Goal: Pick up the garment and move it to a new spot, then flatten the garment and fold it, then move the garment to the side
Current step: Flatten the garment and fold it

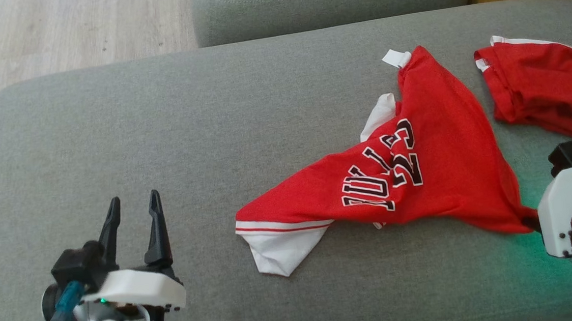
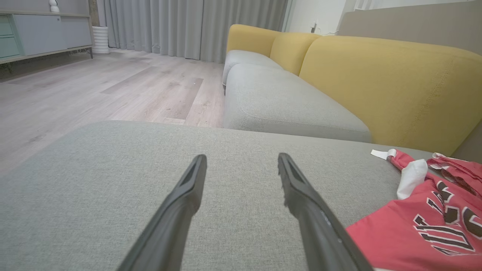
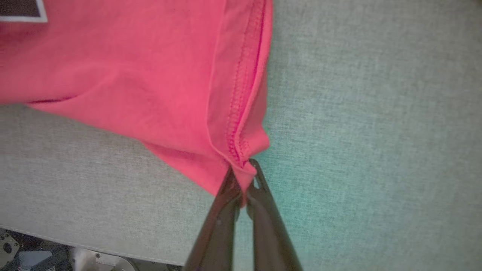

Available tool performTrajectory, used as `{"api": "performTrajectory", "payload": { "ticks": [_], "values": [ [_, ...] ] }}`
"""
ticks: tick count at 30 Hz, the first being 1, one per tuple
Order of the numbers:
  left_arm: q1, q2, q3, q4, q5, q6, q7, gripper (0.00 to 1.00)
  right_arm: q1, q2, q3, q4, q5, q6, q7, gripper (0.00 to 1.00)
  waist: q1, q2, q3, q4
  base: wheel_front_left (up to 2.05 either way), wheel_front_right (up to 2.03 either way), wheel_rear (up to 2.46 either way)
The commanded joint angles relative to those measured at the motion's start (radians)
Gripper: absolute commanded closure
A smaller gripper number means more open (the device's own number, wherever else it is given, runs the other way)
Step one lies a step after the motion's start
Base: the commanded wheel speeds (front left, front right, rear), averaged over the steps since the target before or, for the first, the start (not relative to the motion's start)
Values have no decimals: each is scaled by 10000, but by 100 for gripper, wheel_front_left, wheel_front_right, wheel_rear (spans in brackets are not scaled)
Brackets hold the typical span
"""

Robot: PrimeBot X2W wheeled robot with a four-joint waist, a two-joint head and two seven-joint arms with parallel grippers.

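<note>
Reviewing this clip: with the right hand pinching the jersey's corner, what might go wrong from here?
1. The right hand grips just a small hem corner of the jersey; lifting may let the fabric slip free.
2. The smaller red garment lies close beside the jersey, so a drag that way might snag it.
3. The left hand is open and apart from the cloth; a one-corner lift would probably leave it bunched.
</note>
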Motion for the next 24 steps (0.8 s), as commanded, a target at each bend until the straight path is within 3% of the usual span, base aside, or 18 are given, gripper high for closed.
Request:
{"api": "performTrajectory", "payload": {
  "ticks": [1,5,11,13,14,16,19,24],
  "values": [
    [-203,221,372,-412,-71,74,-56,0,94,-160,-431,-463,-235,-7,5,0,0,-1,1,14,0,0,0],
    [-192,275,376,-485,-76,116,15,0,352,5,-1152,-838,-614,-7,-92,0,0,-1,-55,28,0,0,0],
    [-234,565,498,-782,-223,68,410,0,750,437,-3698,-2610,-1629,-7,-1291,0,0,-1,-68,17,0,0,0],
    [-375,764,465,-852,-313,-115,782,0,994,959,-4612,-3462,-2158,-7,-1943,0,0,-1,-25,16,0,0,0],
    [-607,945,442,-895,-481,-320,1277,0,1312,1693,-5417,-4204,-2704,-7,-2546,0,0,-1,-4,10,0,0,0],
    [-898,1178,396,-908,-679,-593,1899,0,1630,2508,-6063,-4782,-3253,-7,-3193,0,0,-1,-29,-20,0,0,0],
    [-1295,1412,352,-752,-1303,-1013,3234,0,2043,3729,-6870,-5311,-3966,-7,-4128,0,0,-1,-38,-88,0,0,0],
    [-1626,1669,131,-379,-2881,-1524,6161,0,2460,5109,-7387,-5473,-4669,-7,-5419,0,0,-1,-25,-301,0,0,0]
  ]
}}
